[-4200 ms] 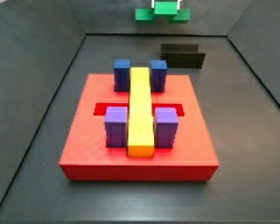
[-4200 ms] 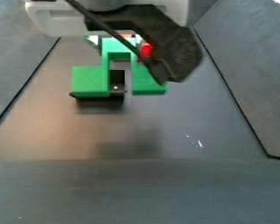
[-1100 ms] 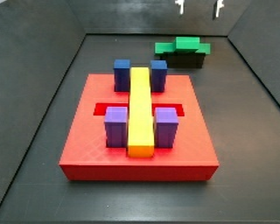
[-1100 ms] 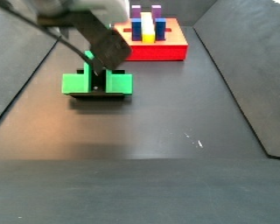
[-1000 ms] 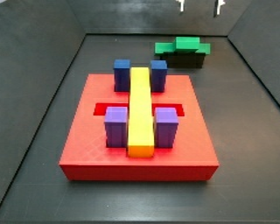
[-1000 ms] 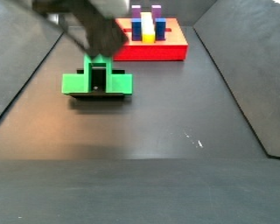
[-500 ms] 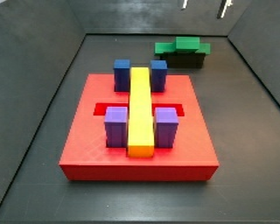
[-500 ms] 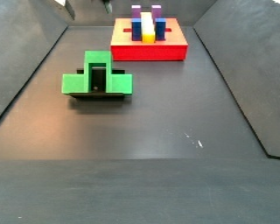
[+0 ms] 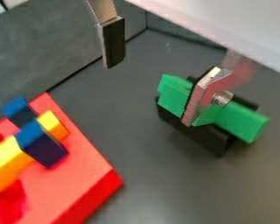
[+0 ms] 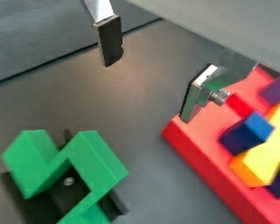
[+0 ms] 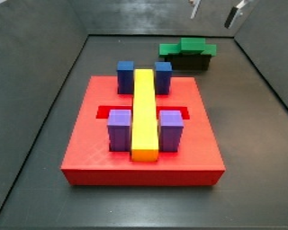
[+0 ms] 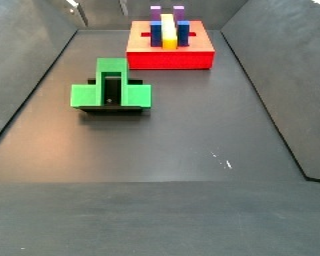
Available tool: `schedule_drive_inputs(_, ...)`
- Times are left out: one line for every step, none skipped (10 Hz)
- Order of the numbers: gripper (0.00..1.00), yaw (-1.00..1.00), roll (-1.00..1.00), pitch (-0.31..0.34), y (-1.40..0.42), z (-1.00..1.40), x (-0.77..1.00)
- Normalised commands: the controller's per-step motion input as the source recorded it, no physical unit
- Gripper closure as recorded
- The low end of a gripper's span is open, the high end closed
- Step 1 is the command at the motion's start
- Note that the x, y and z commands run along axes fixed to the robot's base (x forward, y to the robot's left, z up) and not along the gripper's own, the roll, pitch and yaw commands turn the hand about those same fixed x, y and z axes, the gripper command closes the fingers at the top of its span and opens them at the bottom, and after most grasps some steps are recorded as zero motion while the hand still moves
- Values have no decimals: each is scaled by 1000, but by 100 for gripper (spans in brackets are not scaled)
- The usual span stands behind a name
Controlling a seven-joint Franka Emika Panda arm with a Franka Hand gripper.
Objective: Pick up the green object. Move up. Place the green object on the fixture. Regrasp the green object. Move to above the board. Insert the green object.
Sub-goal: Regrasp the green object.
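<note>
The green object (image 11: 186, 48) rests on the dark fixture (image 11: 191, 62) at the far end of the floor, beyond the red board (image 11: 98, 148). It also shows in a side view (image 12: 111, 92) on the fixture (image 12: 109, 111). My gripper (image 11: 216, 9) is open and empty, raised well above the fixture. In both wrist views the fingers stand wide apart with nothing between them (image 9: 157, 70) (image 10: 154, 68). The green object (image 9: 175, 90) (image 10: 55, 157) lies below, apart from the fingers.
The board (image 12: 170, 60) bears a long yellow bar (image 11: 144, 112), two blue blocks (image 11: 126, 70) at its far end and two purple blocks (image 11: 119, 128) at its near end. Grey walls slope up round the dark floor.
My gripper has let go of the green object on the fixture and risen. In the last second it has come down a little and drifted slightly to the side; the green object has not moved.
</note>
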Motion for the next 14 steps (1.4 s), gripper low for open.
schedule_drive_inputs(0, 54, 1000, -331, -63, 0, 254)
schedule_drive_inputs(0, 171, 1000, -420, 0, 0, 126)
schedule_drive_inputs(0, 206, 1000, -411, 14, -14, 140)
schedule_drive_inputs(0, 280, 806, -331, 271, -274, 0)
schedule_drive_inputs(0, 206, 937, 0, 406, -300, 0)
schedule_drive_inputs(0, 43, 989, 229, 474, -171, -60)
schedule_drive_inputs(0, 0, 837, 354, 580, -77, -177)
schedule_drive_inputs(0, -203, 774, 363, 417, -40, -129)
schedule_drive_inputs(0, -326, 660, 280, 357, -17, -120)
schedule_drive_inputs(0, -314, 809, 14, 286, -329, -134)
schedule_drive_inputs(0, -63, 871, -14, 0, -489, -97)
schedule_drive_inputs(0, 54, 529, -211, -189, -451, 0)
schedule_drive_inputs(0, 120, 420, -249, -229, -346, 0)
schedule_drive_inputs(0, 117, 351, -214, -217, -111, 0)
